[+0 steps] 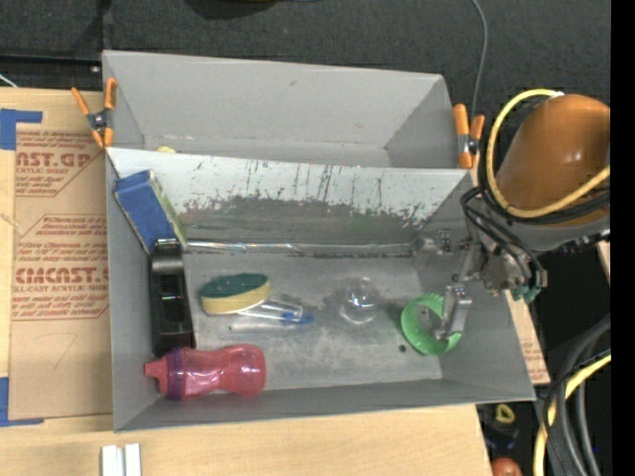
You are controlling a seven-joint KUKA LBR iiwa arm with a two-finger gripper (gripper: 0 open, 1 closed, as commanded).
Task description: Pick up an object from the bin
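The jaws are seen at the green ring [417,327] near the bin's [327,363] right wall; their state cannot be told. Its rim should be straddled squarely before lifting.

- Pink bottle [206,372] lying on its side, front left
- Yellow-green sponge [234,293] just behind
- Blue block [146,209] leaning at far left
- Black thing [168,300] beside sponge

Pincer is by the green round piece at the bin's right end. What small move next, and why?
Probably a short drop straight down, then a grasp. The pincer sits over the right rim of the green round piece, low in the bin. Its nearest neighbour, a clear plastic piece, lies apart to the left, so nothing crowds it. Whether it already grips, I cannot tell.
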